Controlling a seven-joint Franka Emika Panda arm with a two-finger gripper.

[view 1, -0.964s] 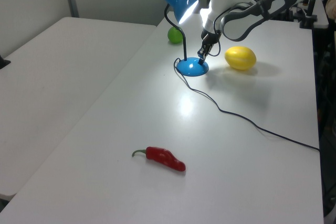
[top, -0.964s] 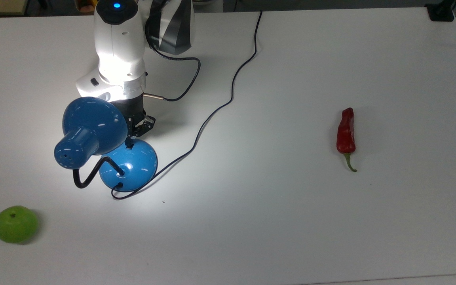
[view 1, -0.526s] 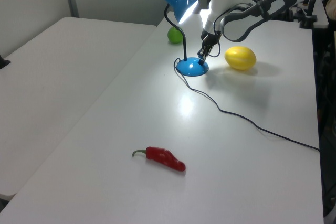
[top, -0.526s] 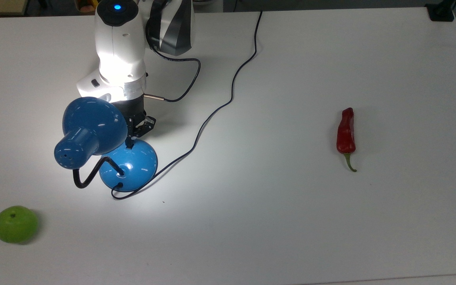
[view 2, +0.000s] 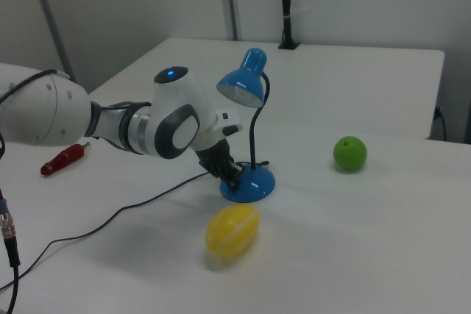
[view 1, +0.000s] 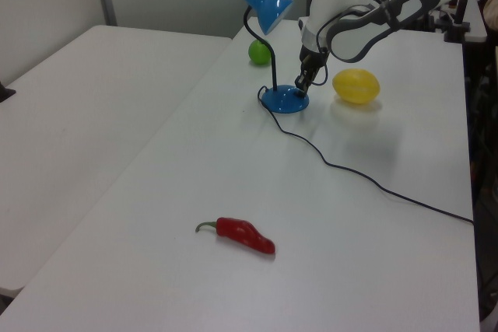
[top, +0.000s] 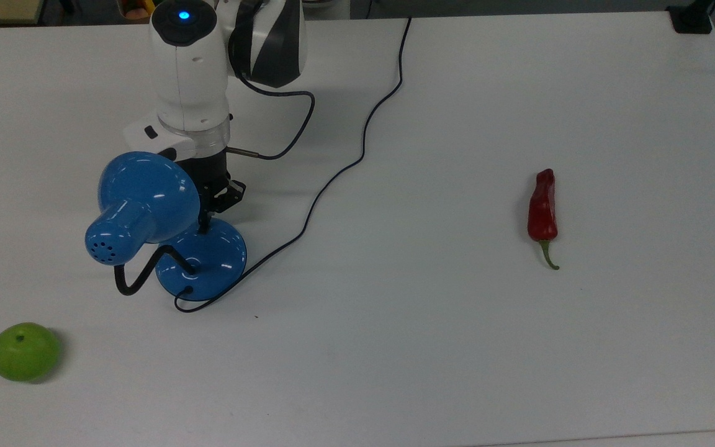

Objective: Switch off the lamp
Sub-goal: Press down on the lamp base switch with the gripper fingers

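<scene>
While the lamp [top: 199, 264] sits unlit, the pincer [top: 207, 217] touches its base, fingers apparently closed

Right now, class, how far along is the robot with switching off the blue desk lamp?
Done, it seems: the glossy blue desk lamp casts no glow on the white table. In hand: the gripper sits at the switch on the lamp's domed base. Left: lifting the gripper clear.
</scene>
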